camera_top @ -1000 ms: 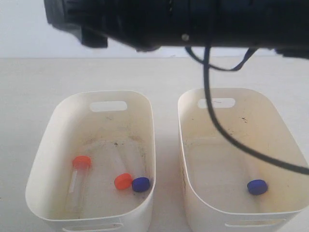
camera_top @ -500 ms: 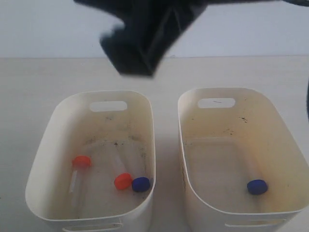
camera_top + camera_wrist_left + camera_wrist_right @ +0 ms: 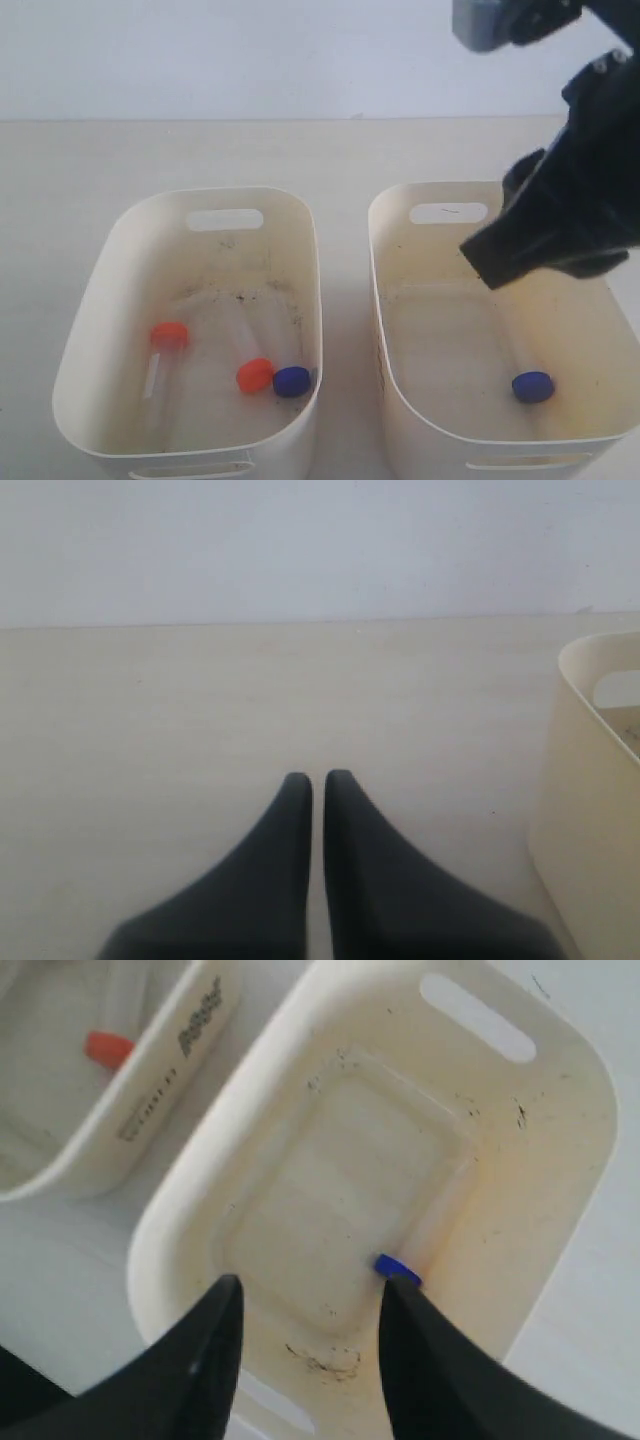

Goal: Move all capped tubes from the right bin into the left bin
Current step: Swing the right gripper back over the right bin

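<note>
The right bin (image 3: 600, 300), yellowish inside, holds one blue-capped tube (image 3: 533, 386) near its front right wall. My right gripper (image 3: 312, 1285) hangs open above this bin (image 3: 560, 1160), and the tube's blue cap (image 3: 397, 1268) shows just past one fingertip. In the exterior view the dark right arm (image 3: 565, 215) covers the bin's far right part. The left bin (image 3: 100, 300) holds three capped tubes: two orange caps (image 3: 169, 335) (image 3: 255, 375) and one blue cap (image 3: 291, 381). My left gripper (image 3: 317, 776) is shut and empty over bare table.
A cream bin wall (image 3: 585, 780) with a handle slot stands to one side of the left gripper. Pale tabletop (image 3: 340, 150) surrounds both bins, with a narrow gap (image 3: 345, 330) between them. A light wall rises behind.
The dark arm that spanned the top of the exterior view has swung to the right and come down over the right bin. No tube has moved.
</note>
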Robot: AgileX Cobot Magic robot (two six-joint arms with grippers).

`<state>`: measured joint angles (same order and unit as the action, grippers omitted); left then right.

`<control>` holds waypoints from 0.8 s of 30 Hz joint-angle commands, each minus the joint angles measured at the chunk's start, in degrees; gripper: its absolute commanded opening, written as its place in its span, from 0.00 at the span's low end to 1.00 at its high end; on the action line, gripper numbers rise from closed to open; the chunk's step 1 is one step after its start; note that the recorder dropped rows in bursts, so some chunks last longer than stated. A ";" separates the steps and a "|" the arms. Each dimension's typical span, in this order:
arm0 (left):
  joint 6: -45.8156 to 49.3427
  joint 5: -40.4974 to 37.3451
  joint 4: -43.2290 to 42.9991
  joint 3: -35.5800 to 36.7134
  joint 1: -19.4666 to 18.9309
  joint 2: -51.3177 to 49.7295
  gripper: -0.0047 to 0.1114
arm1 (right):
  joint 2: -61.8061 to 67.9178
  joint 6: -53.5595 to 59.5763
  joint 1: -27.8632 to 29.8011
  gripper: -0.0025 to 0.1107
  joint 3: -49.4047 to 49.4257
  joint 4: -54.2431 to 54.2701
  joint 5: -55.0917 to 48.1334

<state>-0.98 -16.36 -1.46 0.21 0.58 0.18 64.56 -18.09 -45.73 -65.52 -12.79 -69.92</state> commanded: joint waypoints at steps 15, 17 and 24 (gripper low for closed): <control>-0.50 0.50 0.36 -0.21 -0.01 -0.18 0.08 | 15.49 -5.39 3.13 0.39 -17.65 -6.82 -0.04; -0.50 0.50 0.36 -0.21 -0.01 -0.18 0.08 | 15.49 -8.00 4.50 0.39 -15.54 -6.58 -0.04; -0.50 0.50 0.36 -0.21 -0.01 -0.18 0.08 | 15.58 -7.21 4.60 0.39 -8.75 -6.44 -0.04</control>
<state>-0.98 -16.36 -1.46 0.21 0.58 0.18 80.28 -28.58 -41.36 -76.53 -18.92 -69.92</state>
